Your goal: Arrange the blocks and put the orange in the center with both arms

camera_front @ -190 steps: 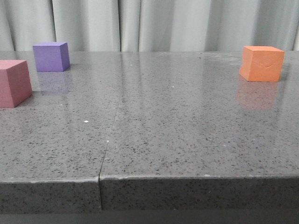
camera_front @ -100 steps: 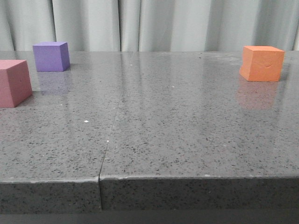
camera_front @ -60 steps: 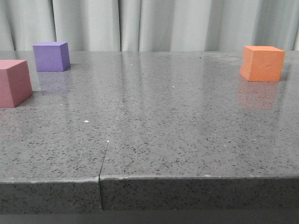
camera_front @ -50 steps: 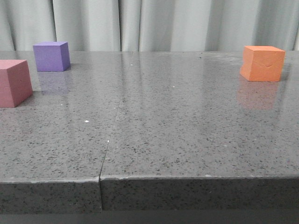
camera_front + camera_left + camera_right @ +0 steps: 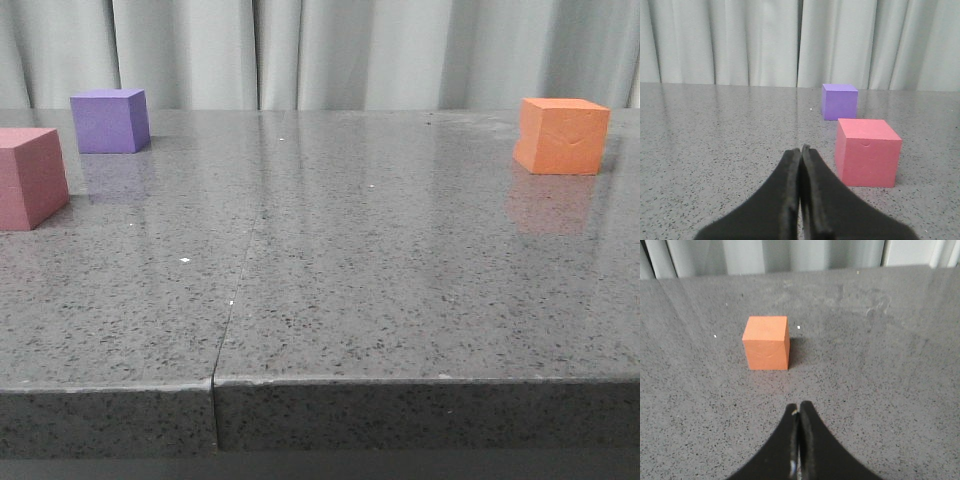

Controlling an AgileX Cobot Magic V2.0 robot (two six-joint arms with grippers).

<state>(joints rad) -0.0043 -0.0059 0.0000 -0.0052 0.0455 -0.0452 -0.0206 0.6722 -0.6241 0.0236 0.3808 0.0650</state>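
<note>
A: Bench holdings?
B: Orange cube far right; purple cube, pink cube far left.
A: Fingers?
B: Left gripper, right gripper: pressed together, empty.

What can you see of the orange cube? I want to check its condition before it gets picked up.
The orange cube is a plain, matte, foam-like block with slightly soft edges. No crease shows on the face toward the camera, nor in the right wrist view. It sits flat and upright on the grey speckled table, far right and toward the back, its reflection showing on the glossy top. Nothing touches it: the right claw is shut and short of it.
</note>
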